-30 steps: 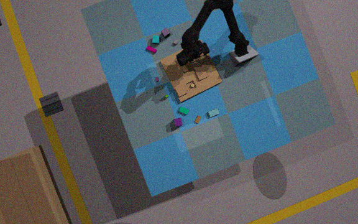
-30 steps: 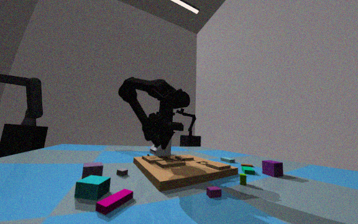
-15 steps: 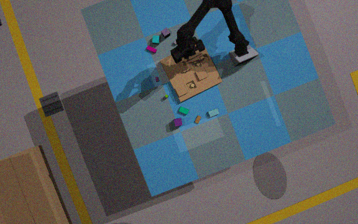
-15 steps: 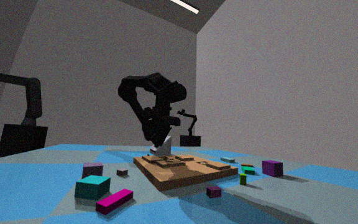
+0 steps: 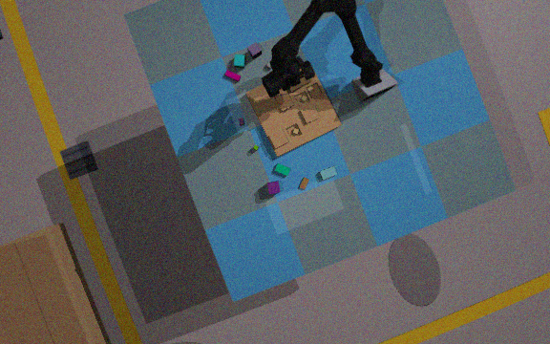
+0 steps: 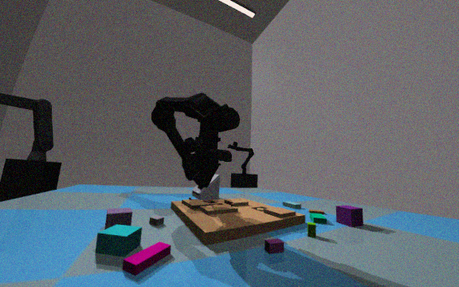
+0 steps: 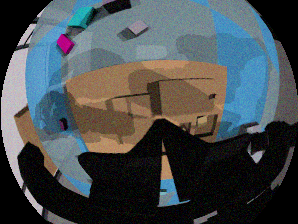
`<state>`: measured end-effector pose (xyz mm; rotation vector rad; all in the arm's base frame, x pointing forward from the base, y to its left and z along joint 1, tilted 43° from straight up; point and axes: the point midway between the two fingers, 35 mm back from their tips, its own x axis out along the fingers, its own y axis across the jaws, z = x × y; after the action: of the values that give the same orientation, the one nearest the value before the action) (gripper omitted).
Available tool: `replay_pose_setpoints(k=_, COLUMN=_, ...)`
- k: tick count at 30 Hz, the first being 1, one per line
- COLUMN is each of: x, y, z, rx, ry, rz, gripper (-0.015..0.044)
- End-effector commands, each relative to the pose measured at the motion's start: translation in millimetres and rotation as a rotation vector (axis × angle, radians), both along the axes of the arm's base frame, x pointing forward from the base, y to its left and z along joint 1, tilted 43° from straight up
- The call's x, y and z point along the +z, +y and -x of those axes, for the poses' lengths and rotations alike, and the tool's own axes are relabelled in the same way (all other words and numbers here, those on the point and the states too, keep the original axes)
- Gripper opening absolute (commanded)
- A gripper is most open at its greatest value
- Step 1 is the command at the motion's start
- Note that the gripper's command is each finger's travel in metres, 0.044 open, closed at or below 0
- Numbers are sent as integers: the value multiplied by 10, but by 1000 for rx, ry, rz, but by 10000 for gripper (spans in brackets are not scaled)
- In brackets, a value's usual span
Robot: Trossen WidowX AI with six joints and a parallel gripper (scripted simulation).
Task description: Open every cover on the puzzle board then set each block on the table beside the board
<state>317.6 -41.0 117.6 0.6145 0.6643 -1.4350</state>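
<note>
The wooden puzzle board (image 5: 266, 128) (image 6: 209, 235) (image 7: 95, 86) lies on the checkered table. Flat wooden covers stand slightly raised on it, including one cover (image 6: 219, 209) (image 7: 187, 94) near the hand and another cover (image 6: 280, 211) at the right in the exterior view. One square well (image 5: 295, 130) (image 7: 205, 125) is uncovered, with a pale shape inside. A second open well (image 5: 304, 96) shows nearer the arm. My gripper (image 6: 202, 187) (image 7: 160, 123) is shut and empty, its tips pointing down a little above the board. The fingers and arm hide part of the board.
A teal block (image 5: 239, 60) (image 6: 119, 240), magenta bar (image 5: 232, 75) (image 6: 147, 258) and mauve block (image 5: 255, 50) lie off one side. A small plum block (image 6: 274, 245), lime block (image 6: 311, 229), green block (image 5: 282, 169), purple block (image 5: 273, 187), orange block (image 5: 304, 183) and pale cyan block (image 5: 327, 173) lie around the board.
</note>
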Motion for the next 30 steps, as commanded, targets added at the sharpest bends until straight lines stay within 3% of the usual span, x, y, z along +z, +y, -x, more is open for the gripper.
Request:
replay_pose_setpoints(k=1, x=-1, y=-8, z=2, rx=2, ry=6, rz=4, gripper=0)
replay_pose_setpoints(k=30, x=-157, y=-152, z=-15, rx=2, ry=5, rz=3, gripper=0)
